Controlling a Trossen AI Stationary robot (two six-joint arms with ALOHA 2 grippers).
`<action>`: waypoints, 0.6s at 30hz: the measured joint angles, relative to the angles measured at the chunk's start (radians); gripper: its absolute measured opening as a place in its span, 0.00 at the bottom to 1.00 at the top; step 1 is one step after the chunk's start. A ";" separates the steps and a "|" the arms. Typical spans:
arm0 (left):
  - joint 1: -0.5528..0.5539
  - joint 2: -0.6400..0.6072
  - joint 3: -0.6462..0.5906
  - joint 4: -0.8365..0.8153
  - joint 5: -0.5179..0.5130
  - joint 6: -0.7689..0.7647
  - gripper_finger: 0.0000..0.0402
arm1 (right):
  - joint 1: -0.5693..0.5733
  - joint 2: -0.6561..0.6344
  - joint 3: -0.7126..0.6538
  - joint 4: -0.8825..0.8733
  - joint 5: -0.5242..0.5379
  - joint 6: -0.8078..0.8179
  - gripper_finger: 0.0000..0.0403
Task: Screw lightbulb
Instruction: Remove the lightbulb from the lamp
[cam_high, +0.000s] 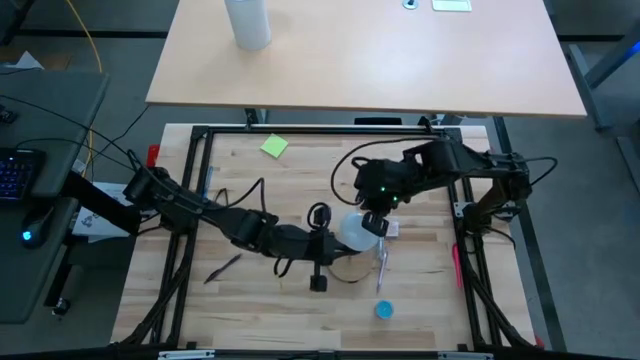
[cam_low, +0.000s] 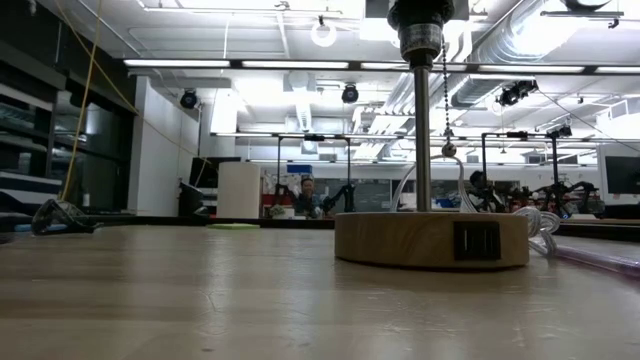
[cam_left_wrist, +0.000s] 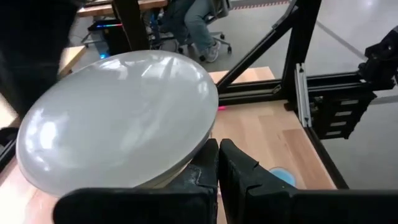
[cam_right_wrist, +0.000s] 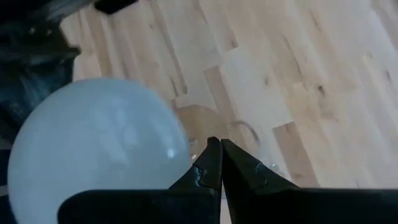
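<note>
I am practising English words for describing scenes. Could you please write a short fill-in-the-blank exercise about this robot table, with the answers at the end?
1. The fingers of the left gripper are pressed ____ with no gap between them.
2. The globe of the lightbulb is ____ in colour.
3. In the high view, the sticky note on the table is ____.
4. The round lamp base is made of ____.

Missing words: together; white; green; wood

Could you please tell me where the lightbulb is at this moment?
In the high view the lightbulb sits near the table's middle, between the shut left gripper and the shut right gripper, above the wooden lamp base.
</note>
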 joint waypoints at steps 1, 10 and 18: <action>0.004 0.000 0.000 -0.002 0.002 0.005 0.00 | 0.005 0.000 -0.003 -0.001 -0.002 0.003 0.00; 0.039 0.000 0.000 -0.016 0.020 0.079 0.00 | 0.079 -0.007 -0.005 -0.034 0.035 0.128 0.00; 0.076 0.000 0.000 -0.065 0.021 0.122 0.00 | 0.153 -0.011 -0.005 -0.083 0.077 0.265 0.00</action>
